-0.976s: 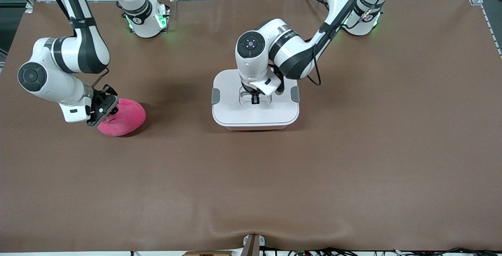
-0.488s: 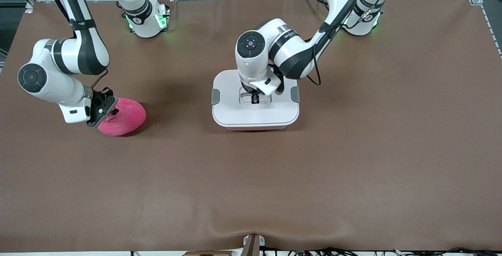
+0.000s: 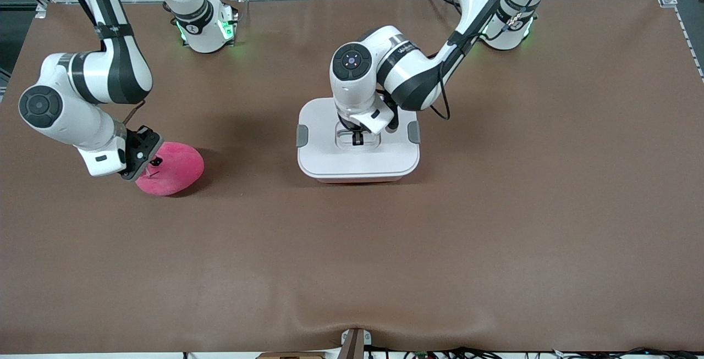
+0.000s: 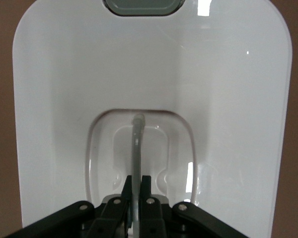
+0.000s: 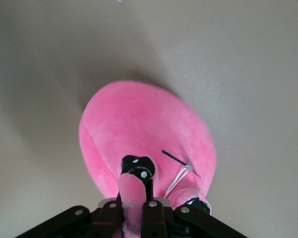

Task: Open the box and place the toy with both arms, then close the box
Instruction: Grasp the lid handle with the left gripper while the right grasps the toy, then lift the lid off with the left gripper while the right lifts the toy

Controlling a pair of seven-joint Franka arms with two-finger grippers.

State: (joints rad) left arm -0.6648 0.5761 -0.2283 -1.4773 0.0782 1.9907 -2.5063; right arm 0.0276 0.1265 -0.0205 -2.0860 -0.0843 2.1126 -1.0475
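The box (image 3: 330,158) stands mid-table with its white lid (image 4: 64,99) on and a grey clip (image 3: 302,135) at each end. My left gripper (image 3: 357,138) reaches down into the lid's recess. It is shut on the thin grey handle (image 4: 136,144), which stands up between its fingers (image 4: 126,187). The pink plush toy (image 3: 175,169) lies toward the right arm's end of the table. My right gripper (image 3: 149,161) is shut on a fold of the toy (image 5: 144,129) beside its black-and-white eye (image 5: 137,163).
Brown mat (image 3: 495,210) covers the whole table. The two arm bases (image 3: 206,29) (image 3: 509,26) stand along the edge farthest from the front camera. A small bracket (image 3: 355,342) sits at the nearest edge.
Both grippers have closed, the left on the lid's handle and the right on the toy. The right arm has shifted slightly, and the toy has tipped and moved a little with it.
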